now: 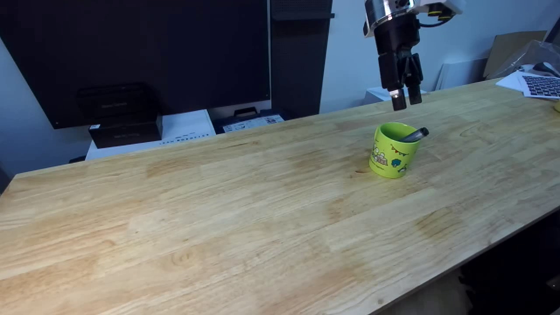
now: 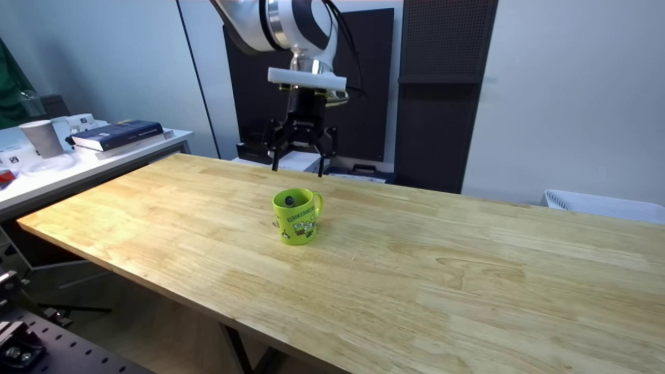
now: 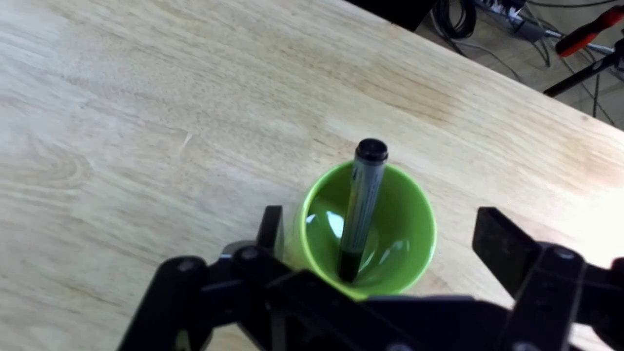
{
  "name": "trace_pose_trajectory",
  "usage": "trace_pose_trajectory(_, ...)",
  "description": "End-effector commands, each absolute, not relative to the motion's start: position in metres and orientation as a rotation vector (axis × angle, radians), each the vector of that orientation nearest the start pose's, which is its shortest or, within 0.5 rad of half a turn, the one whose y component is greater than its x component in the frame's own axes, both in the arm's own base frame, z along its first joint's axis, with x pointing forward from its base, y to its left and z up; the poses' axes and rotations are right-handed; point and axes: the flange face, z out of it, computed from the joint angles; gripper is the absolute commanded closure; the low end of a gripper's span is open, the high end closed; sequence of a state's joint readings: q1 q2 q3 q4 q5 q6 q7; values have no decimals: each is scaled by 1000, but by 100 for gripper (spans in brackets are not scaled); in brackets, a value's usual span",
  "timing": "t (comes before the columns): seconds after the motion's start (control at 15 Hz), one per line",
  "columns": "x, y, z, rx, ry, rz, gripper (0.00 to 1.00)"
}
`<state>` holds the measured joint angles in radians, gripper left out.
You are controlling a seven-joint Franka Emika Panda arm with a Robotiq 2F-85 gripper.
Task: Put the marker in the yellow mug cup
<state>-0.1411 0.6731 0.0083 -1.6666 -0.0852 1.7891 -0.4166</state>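
The yellow-green mug cup [image 1: 390, 159] stands upright on the wooden table; it also shows in an exterior view [image 2: 293, 223] and in the wrist view [image 3: 404, 229]. The marker [image 3: 363, 204] stands tilted inside the mug, leaning on its rim with its dark end sticking out; the exterior views show this end [image 1: 415, 135] and its tip [image 2: 289, 200]. My gripper [image 1: 407, 99] is open and empty above the mug, apart from mug and marker. Its fingers are spread wide in an exterior view [image 2: 297, 169] and in the wrist view [image 3: 380, 217].
The wooden table [image 1: 245, 218] ends in a front edge. A keyboard [image 1: 542, 86] lies at its far right end, with part of a yellow object [image 1: 557, 106] near it. Books [image 2: 119, 136] and a grey cup [image 2: 44, 138] stand on a side desk.
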Motion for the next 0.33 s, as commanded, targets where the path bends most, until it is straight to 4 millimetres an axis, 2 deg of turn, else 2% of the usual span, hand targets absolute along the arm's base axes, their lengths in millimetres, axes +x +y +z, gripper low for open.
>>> trace_pose_trajectory(0.0,614,-87,200,-3030,-508,678,0)
trace_pose_trajectory(0.07,617,-89,188,-2966,-507,736,0)
trace_pose_trajectory(0.27,617,-89,186,-2968,-510,729,0)
